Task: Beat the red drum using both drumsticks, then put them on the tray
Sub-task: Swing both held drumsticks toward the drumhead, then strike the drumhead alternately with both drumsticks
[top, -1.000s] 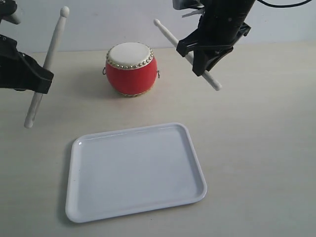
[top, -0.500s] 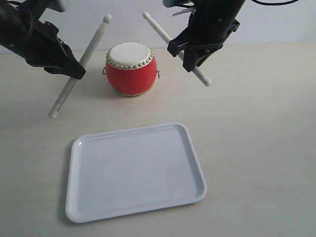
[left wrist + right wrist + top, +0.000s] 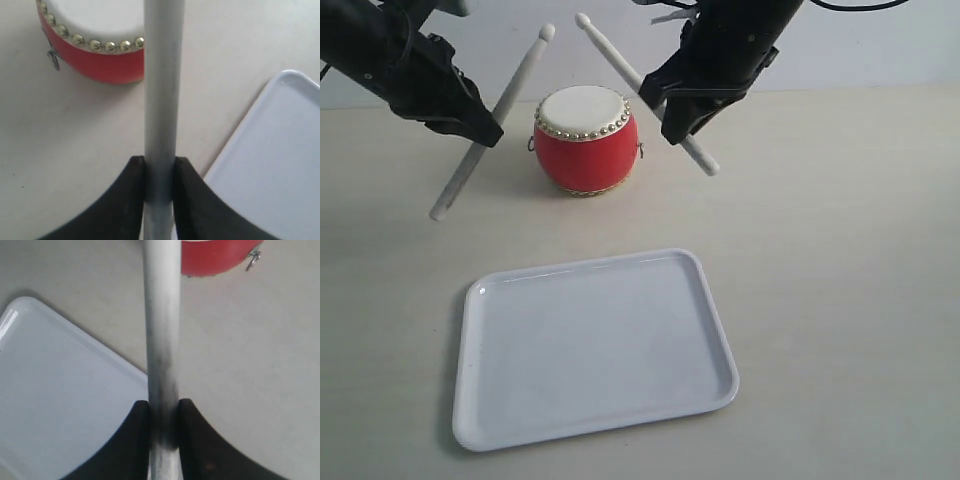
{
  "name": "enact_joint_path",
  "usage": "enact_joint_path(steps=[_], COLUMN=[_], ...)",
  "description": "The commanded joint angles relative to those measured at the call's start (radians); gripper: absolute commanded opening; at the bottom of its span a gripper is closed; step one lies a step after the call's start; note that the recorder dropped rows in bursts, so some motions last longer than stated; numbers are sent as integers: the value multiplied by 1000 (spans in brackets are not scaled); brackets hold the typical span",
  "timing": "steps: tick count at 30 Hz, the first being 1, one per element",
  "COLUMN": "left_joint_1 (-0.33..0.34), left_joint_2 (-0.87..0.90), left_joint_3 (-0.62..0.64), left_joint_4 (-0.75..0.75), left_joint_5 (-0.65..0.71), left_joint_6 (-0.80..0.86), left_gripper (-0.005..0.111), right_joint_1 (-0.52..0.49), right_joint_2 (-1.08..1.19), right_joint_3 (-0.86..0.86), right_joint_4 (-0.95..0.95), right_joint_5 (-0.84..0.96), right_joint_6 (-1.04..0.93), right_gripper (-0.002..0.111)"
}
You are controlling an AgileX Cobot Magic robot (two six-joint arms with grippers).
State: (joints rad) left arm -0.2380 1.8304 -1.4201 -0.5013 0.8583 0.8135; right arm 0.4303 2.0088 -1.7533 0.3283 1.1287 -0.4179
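Note:
The red drum [image 3: 585, 139] with its cream head stands at the back of the table; it also shows as the drum [image 3: 95, 52] and the drum [image 3: 215, 257] in the wrist views. My left gripper [image 3: 480, 130] is shut on one drumstick [image 3: 520, 78], whose tip hangs high above the drum's left side. My right gripper [image 3: 675, 112] is shut on the other drumstick [image 3: 610, 50], tip raised above the drumhead. In the wrist views each stick, the left drumstick [image 3: 161, 90] and the right drumstick [image 3: 162, 325], runs between the black fingers. The white tray [image 3: 595, 345] lies flat in front of the drum.
The pale tabletop [image 3: 840, 270] stretches bare to the right of the tray and drum. A light wall [image 3: 880, 50] backs the table. The tray's corner [image 3: 280, 145] lies under the left stick, and the tray's edge [image 3: 60, 375] under the right stick.
Both arms have swung inward toward the drum. The left stick tilted from nearly upright to leaning right, and the right stick's tip moved left and higher over the drumhead.

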Motion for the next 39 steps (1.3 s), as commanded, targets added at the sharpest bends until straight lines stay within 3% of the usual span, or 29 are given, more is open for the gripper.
enact_joint_path(steps=[1, 10, 24, 39], left_joint_1=[-4, -6, -40, -40], left_joint_2=[54, 179, 222, 306], left_joint_3=[-77, -142, -209, -277], left_joint_4=[28, 30, 98, 185], left_joint_5=[40, 71, 104, 266], left_joint_6=[-36, -91, -195, -320], left_gripper=[0, 0, 0, 0], right_joint_1=[27, 34, 34, 34], right_joint_2=[-23, 33, 80, 69], right_joint_3=[1, 1, -74, -117], right_joint_4=[-11, -253, -250, -169], right_joint_5=[2, -16, 21, 73], right_joint_6=[-15, 159, 181, 155], right_gripper=[0, 0, 0, 0])
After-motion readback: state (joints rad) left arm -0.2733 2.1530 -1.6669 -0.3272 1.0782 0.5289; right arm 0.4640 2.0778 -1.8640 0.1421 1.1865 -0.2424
